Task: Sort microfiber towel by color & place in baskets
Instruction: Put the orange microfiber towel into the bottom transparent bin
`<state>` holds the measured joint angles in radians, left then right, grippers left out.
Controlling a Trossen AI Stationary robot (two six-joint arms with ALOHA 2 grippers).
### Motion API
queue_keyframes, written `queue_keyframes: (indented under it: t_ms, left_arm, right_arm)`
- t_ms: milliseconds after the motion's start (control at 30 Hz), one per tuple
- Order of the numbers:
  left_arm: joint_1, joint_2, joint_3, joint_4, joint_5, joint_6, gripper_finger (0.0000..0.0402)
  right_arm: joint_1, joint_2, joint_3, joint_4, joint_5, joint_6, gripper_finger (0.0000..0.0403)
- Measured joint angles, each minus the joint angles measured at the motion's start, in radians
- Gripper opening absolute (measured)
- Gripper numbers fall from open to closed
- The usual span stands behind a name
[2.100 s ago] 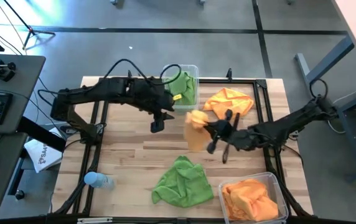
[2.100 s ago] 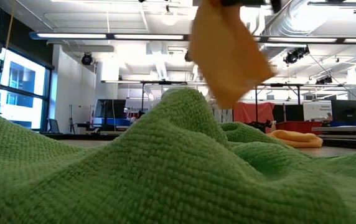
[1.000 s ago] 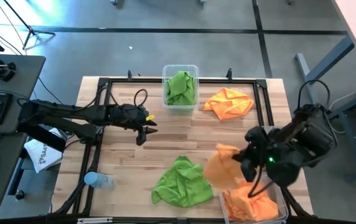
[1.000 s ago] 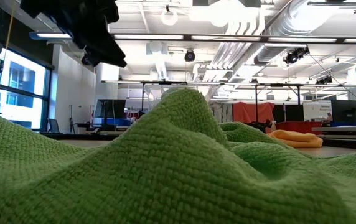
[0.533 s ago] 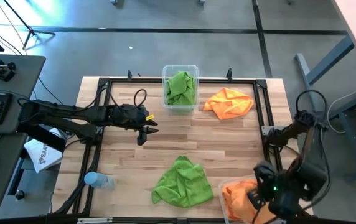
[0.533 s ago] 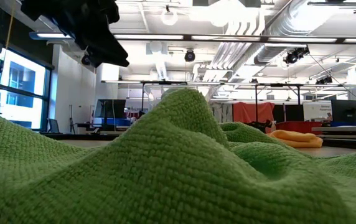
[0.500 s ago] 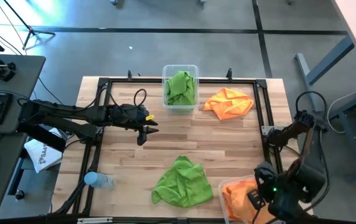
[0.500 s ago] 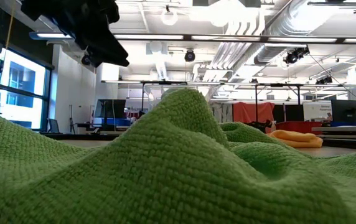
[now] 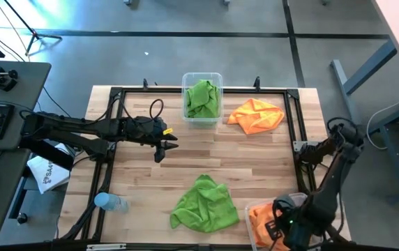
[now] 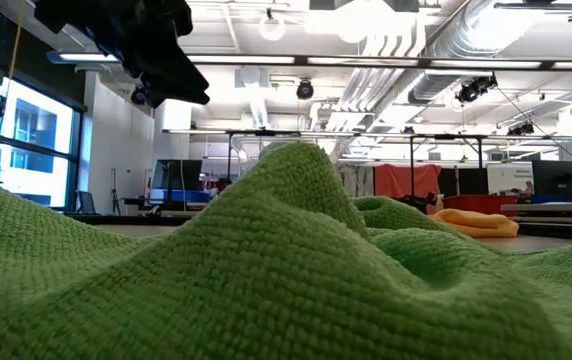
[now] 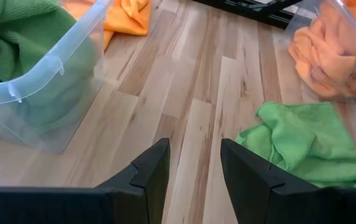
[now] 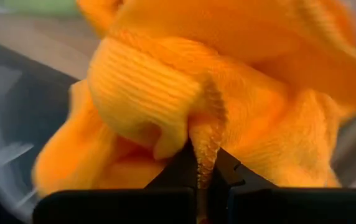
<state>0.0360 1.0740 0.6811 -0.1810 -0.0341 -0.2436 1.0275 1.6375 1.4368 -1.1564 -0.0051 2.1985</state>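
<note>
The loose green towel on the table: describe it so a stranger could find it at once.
On the wooden table, look near its front edge, midway between the blue-capped bottle and the basket of orange towels. The loose green towel lies there crumpled on bare wood, unlike the green one inside the far basket.

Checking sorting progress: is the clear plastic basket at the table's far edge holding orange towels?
No, the clear plastic basket at the far edge holds only lime green microfiber towels.

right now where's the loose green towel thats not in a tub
In the high view the loose green towel lies on the table's near edge, between the blue-capped bottle on its left and the tub of orange towels on its right.
</note>
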Motion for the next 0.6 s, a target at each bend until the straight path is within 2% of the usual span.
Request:
queue_keyframes:
  t_ms: [200, 300, 500, 600]
  left_arm:
    - [0.000, 0.000, 0.000, -0.001, 0.000, -0.013, 0.0133]
    - [0.000, 0.000, 0.000, -0.002, 0.000, -0.016, 0.0133]
    - [0.000, 0.000, 0.000, -0.006, 0.000, -0.016, 0.0133]
    - [0.000, 0.000, 0.000, -0.006, 0.000, -0.017, 0.0133]
  right_arm:
    - [0.001, 0.000, -0.219, 0.230, 0.004, 0.001, 0.0000]
    - [0.000, -0.005, -0.286, 0.269, 0.006, 0.022, 0.0000]
    - [-0.001, -0.006, -0.316, 0.256, 0.014, 0.042, 0.0000]
    - [0.000, -0.002, -0.299, 0.265, 0.031, 0.001, 0.0008]
